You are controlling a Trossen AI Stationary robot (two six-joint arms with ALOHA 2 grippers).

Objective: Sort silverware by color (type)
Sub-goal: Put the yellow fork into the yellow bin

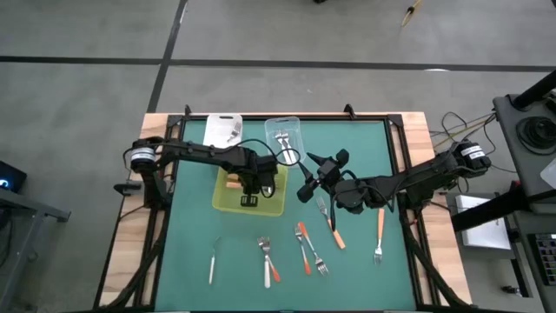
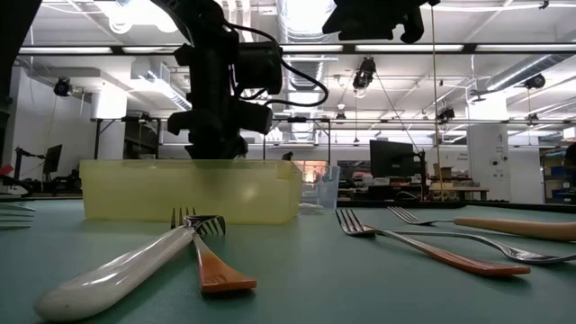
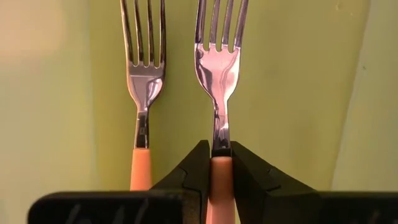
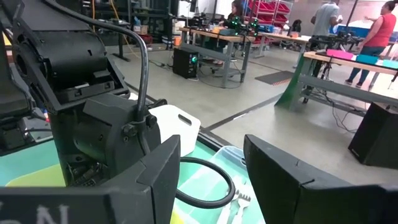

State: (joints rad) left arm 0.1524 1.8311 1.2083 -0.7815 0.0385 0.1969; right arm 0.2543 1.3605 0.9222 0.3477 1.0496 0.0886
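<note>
Green matting covers the table [image 1: 191, 235], framed by bare wood, with grey workshop floor around it.

At the middle of the high view sits the yellow-green tray [image 1: 222, 200]. Inside it, the left wrist view shows two orange-handled forks lying side by side, tines toward the top of that frame: one loose fork [image 3: 143, 81], and a second fork [image 3: 219, 81] whose orange handle is pinched between the left gripper [image 3: 215, 171]'s two dark fingers. That gripper reaches down into the tray from the left arm.

Above the tray, at the table's far edge, a clear tub [image 1: 285, 139] holds silver forks, and a white tub [image 1: 222, 130] stands just left of it.

Loose silverware lies across the lower half of the mat: a white-handled fork [image 1: 211, 261] at lower left, a crossed white and orange pair [image 1: 269, 261] at lower centre, an orange fork crossed with another orange one [image 1: 308, 250] beside them, an orange-handled fork [image 1: 332, 224] right of centre, and another orange-handled fork [image 1: 379, 230] further right.

The right gripper [image 1: 310, 178] hovers above the mat just right of the tray, its fingers spread apart and holding nothing. People stand at workbenches far back in the room.
</note>
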